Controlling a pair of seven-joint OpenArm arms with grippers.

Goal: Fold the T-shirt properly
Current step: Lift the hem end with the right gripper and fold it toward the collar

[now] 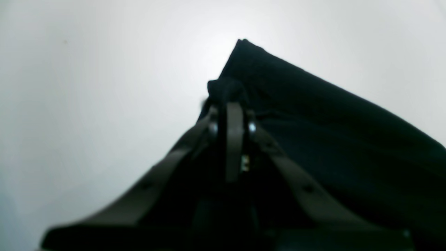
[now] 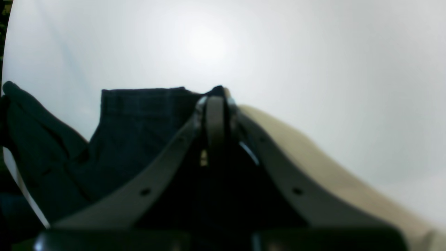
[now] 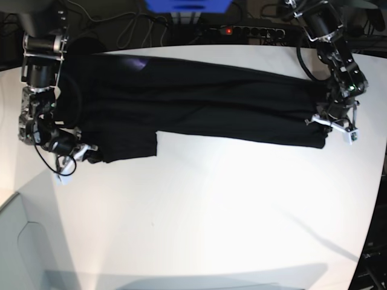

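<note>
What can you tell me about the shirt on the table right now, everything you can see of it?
The shirt is plain black, soft cloth, no print showing. It lies flat but creased along the far side of the white table, stretched into a long band, with one flap hanging nearer at the base view's left. The left claw is shut on a bunched corner at one end; the right claw is shut on the edge at the other end. A sleeve hem with stitching shows in the right wrist view.

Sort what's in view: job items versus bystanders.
Job: T-shirt, left claw shut on its edge, right claw shut on its edge.
Bystanders: power strip, cables, blue box, table.
</note>
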